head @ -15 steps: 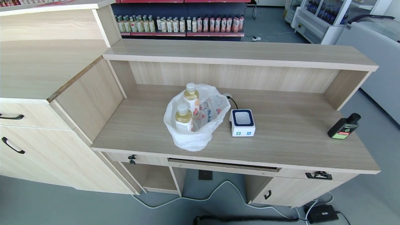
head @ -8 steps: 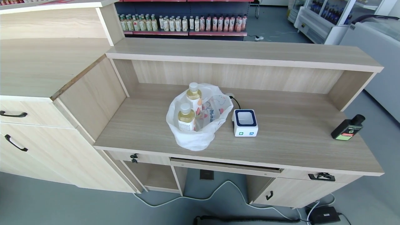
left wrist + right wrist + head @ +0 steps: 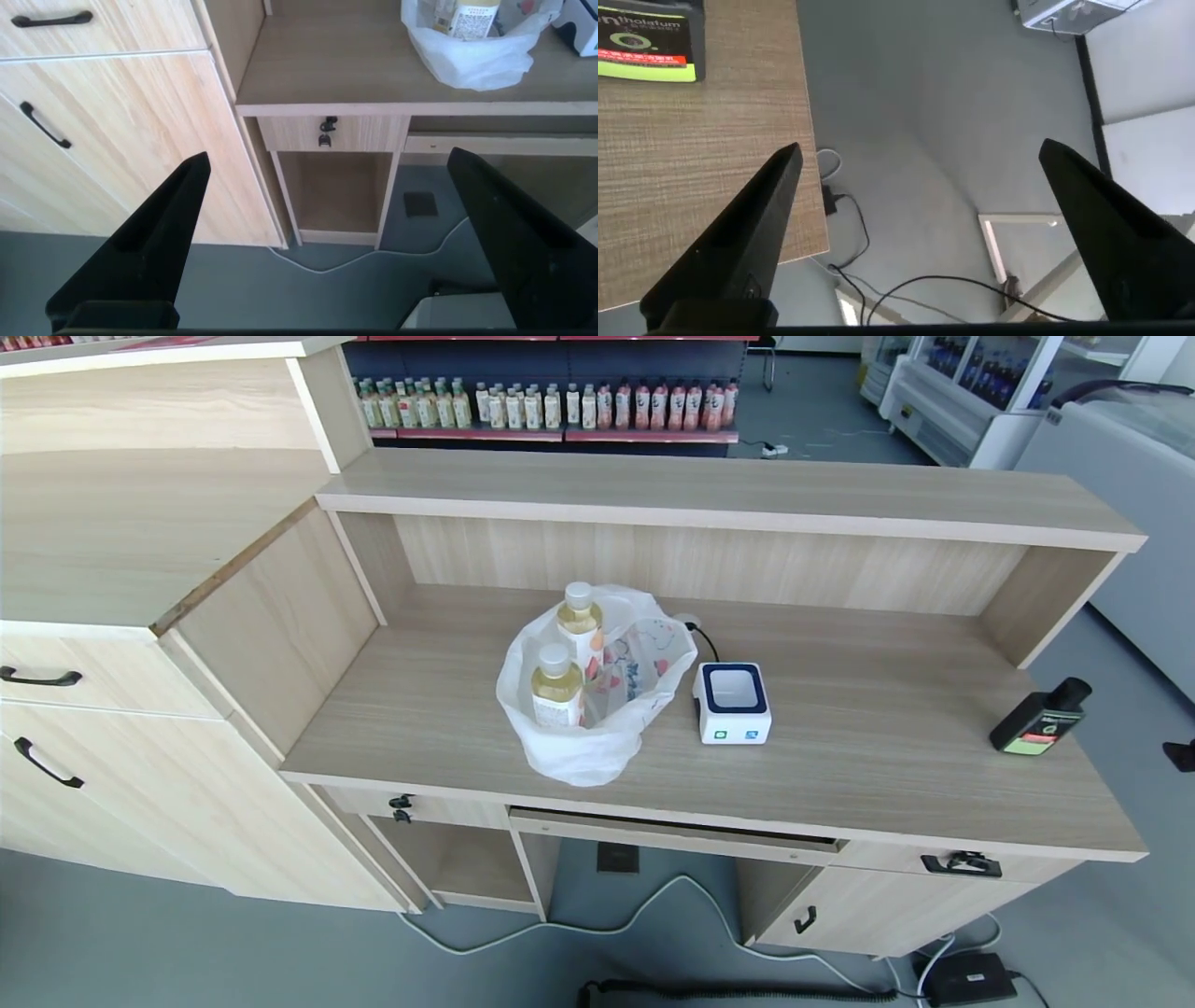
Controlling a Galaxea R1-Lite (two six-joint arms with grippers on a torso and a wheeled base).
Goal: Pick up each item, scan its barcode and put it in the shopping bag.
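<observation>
A white shopping bag (image 3: 588, 747) stands on the wooden counter (image 3: 868, 756), left of centre, with two tea bottles (image 3: 556, 687) upright inside. Just right of it sits the white barcode scanner (image 3: 733, 702). A black bottle with a green label (image 3: 1036, 721) lies at the counter's right end. My right gripper (image 3: 920, 147) hangs open past that end, over the floor, with the black bottle (image 3: 645, 42) close by on the counter; a dark piece of the right arm (image 3: 1180, 755) shows at the edge. My left gripper (image 3: 329, 157) is open and low in front of the counter, below the bag (image 3: 476, 47).
A raised shelf runs along the counter's back and a tall cabinet with drawers (image 3: 84, 728) flanks its left. Cables (image 3: 653, 915) and a power brick (image 3: 966, 975) lie on the floor under the counter. Freezers (image 3: 1102, 439) stand to the right.
The head camera shifted slightly a second ago; the things on the counter have not moved. A dark piece of my right arm has come into the head view at its right edge.
</observation>
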